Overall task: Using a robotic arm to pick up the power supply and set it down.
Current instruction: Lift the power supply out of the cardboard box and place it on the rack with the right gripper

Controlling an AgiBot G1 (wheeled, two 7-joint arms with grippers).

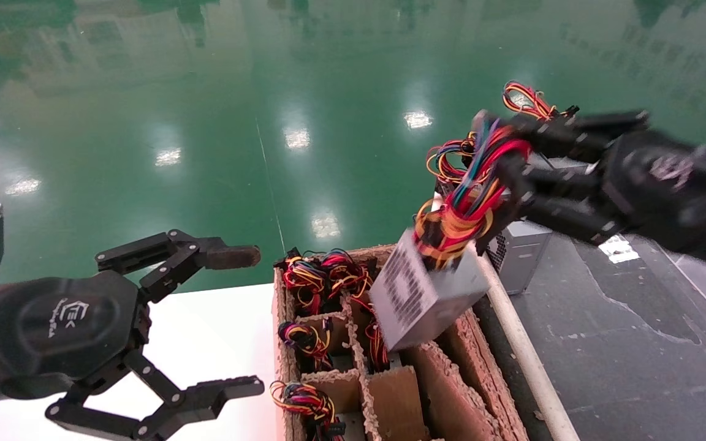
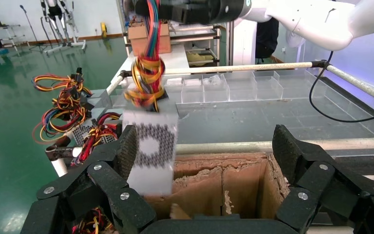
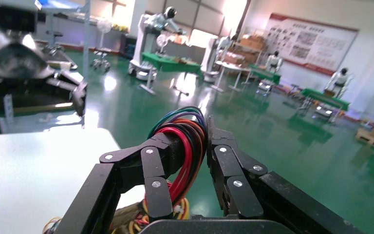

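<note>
The right claw [image 1: 503, 162] is reaching in from the side, pinching the power supply's [image 1: 423, 294] wires. The box is hanging tilted below it, over the cardboard box [image 1: 445, 392]. The left claw [image 1: 236, 318] is waiting spread wide over the white counter [image 1: 206, 337].

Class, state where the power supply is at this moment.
In the head view the power supply hangs tilted above the cardboard box, right of centre, held by its wire bundle in the right end effector.

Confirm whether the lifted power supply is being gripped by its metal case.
No, the right gripper pinches the wire bundle, and the power supply hangs tilted below it over the cardboard box.
</note>
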